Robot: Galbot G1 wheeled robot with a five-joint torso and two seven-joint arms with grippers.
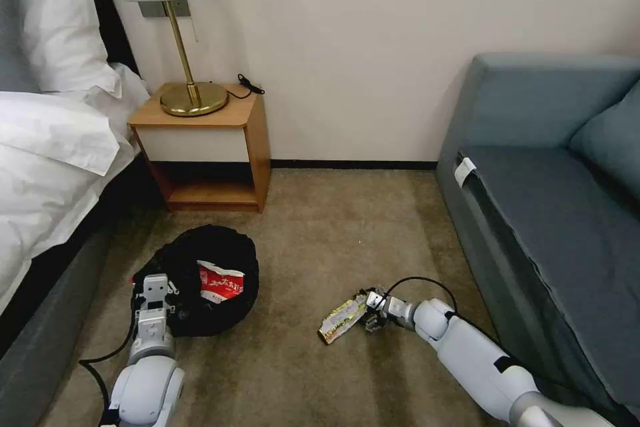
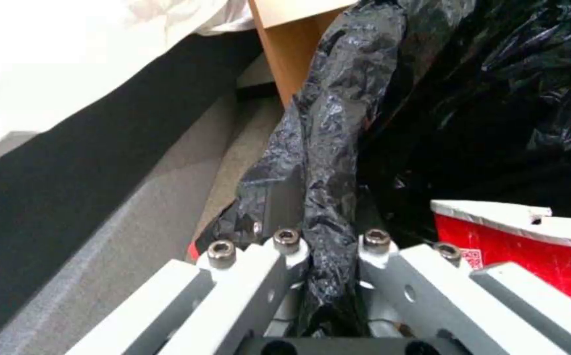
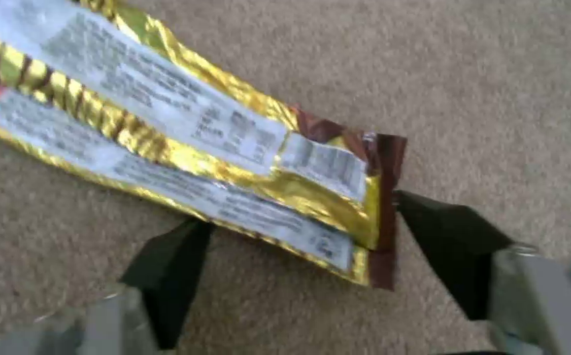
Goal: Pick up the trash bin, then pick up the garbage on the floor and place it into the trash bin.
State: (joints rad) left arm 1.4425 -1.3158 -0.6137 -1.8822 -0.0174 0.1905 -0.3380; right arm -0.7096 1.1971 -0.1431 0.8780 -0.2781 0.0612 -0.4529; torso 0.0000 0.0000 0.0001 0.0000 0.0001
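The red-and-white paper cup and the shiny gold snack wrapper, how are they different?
The crushed red-and-white paper cup is already inside the black-bagged round trash bin; the shiny gold snack wrapper lies on the beige carpet. The cup is matte paper; the wrapper is glossy foil, long and flat. The left gripper is clamped on the bin's bag beside the cup; the right gripper is open, straddling the wrapper's end. Both are litter.
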